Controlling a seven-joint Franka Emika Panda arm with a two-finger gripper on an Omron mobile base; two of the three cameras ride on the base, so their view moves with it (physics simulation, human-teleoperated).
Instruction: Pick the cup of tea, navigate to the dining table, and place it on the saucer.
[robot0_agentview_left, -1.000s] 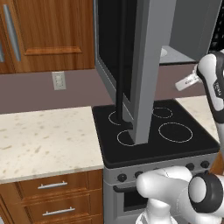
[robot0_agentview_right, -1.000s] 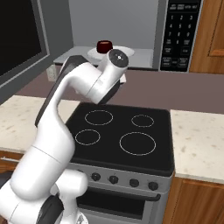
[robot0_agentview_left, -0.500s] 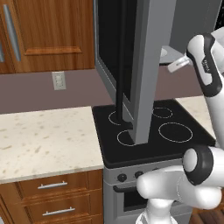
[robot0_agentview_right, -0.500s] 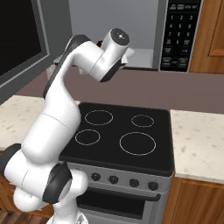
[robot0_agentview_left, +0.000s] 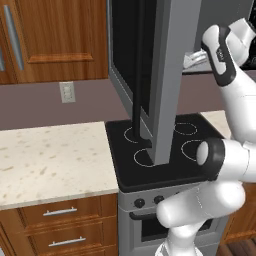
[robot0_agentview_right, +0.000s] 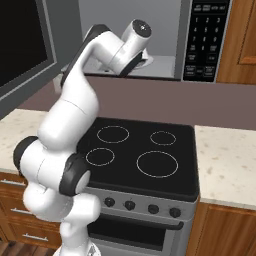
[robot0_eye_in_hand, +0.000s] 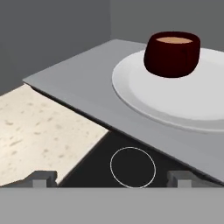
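Note:
The cup of tea (robot0_eye_in_hand: 173, 52), dark maroon with tan liquid, stands on a white round plate (robot0_eye_in_hand: 175, 100) inside the open microwave. My gripper (robot0_eye_in_hand: 111, 178) is open, its two fingertips (robot0_eye_in_hand: 43, 177) wide apart with nothing between them. It hovers in front of the microwave's grey floor (robot0_eye_in_hand: 83, 83), short of the cup and a little below it. From the left base view, the hand (robot0_agentview_left: 194, 59) reaches into the microwave's mouth. The dining table and the saucer are out of view.
The open microwave door (robot0_agentview_left: 160, 75) hangs out over the black stovetop (robot0_agentview_right: 140, 155), left of my arm. The microwave's keypad panel (robot0_agentview_right: 205, 40) is to the right. Cream speckled counters (robot0_agentview_left: 50, 155) flank the stove, with wooden cabinets (robot0_agentview_left: 55, 40) above.
My arm has lifted and swung the hand up toward the microwave opening. The wrist now covers the cup in the right base view. The jaws have stayed open.

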